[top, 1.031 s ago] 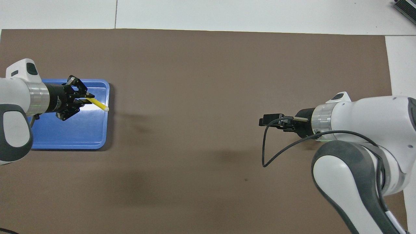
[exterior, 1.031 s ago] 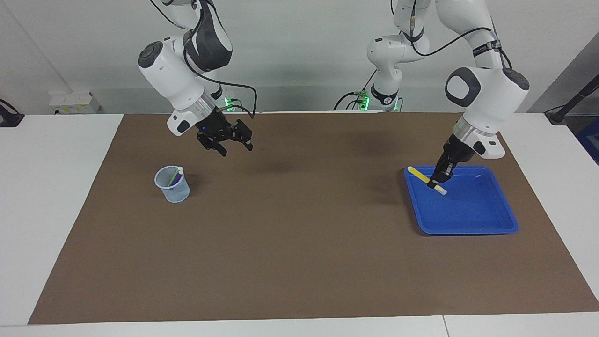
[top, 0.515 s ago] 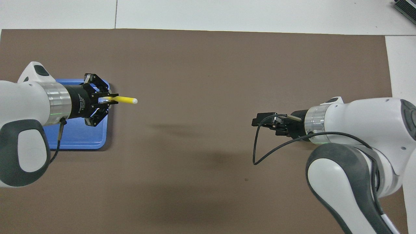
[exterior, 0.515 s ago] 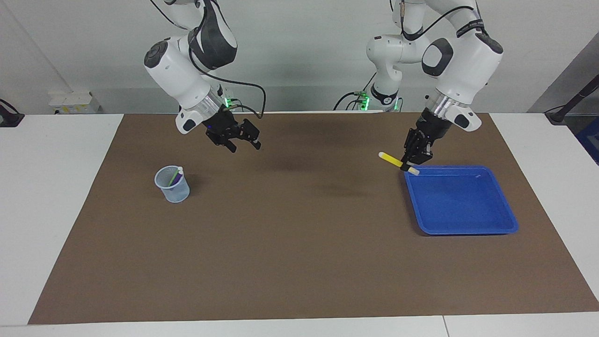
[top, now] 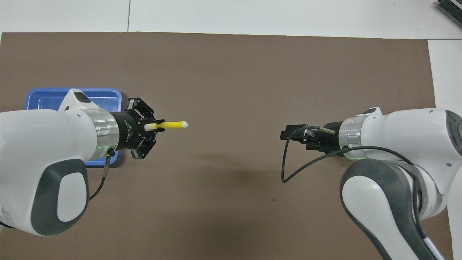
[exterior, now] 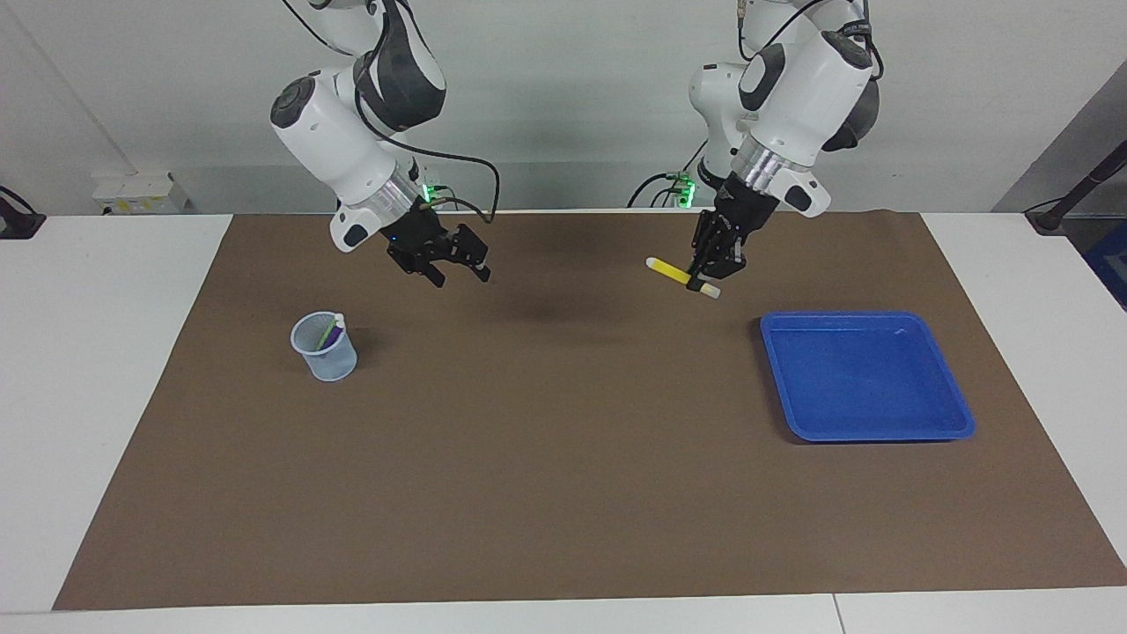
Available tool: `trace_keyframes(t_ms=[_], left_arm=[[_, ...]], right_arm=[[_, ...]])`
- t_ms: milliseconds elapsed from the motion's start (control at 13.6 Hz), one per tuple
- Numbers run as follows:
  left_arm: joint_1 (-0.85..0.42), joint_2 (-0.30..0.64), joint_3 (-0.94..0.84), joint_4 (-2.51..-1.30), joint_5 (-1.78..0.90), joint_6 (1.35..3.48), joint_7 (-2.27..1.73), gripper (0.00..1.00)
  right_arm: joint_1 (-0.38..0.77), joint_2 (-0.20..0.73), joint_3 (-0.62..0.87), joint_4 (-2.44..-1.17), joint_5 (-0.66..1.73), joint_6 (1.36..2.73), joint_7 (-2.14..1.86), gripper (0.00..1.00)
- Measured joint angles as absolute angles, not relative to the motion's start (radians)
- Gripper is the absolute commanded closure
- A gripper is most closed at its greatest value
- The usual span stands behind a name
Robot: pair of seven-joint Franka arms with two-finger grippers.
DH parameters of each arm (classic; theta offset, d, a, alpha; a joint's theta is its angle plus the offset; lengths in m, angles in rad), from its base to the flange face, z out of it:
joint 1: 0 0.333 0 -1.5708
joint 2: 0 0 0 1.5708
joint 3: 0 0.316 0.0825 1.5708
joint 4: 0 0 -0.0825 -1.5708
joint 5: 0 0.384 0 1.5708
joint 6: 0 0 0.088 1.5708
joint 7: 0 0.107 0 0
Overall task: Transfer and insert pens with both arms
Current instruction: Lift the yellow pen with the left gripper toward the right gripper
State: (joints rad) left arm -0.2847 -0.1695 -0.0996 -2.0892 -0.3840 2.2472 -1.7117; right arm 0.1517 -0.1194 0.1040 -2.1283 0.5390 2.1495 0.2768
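Slim yellow pen [exterior: 669, 271] (pale-capped); matte mat [exterior: 563, 493]

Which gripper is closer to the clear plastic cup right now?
Right. The right gripper hangs over the mat beside the clear plastic cup; the left gripper is near the blue tray.

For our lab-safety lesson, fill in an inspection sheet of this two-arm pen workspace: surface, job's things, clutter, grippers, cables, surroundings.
Surface: brown mat on a white table.
Job's things: yellow pen held in the air over the mat; purple and green pens in the clear cup; blue tray holds nothing.
Clutter: nothing seen.
Grippers: left gripper shut on the yellow pen; right gripper open, over the mat.
Cables: black cable loops beside the right gripper.
Surroundings: pale wall, green lights at the arm bases.
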Motion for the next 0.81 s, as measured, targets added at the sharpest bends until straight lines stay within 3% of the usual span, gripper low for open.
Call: trace_keyframes(t_ms=[810], left_arm=[[-0.368,-0.211,-0.100,-2.186,-0.558,2.372,-1.732,1.00]], right_arm=[[0.152,-0.119,0.104,-2.137,0.579,2.171,0.265,0.04]])
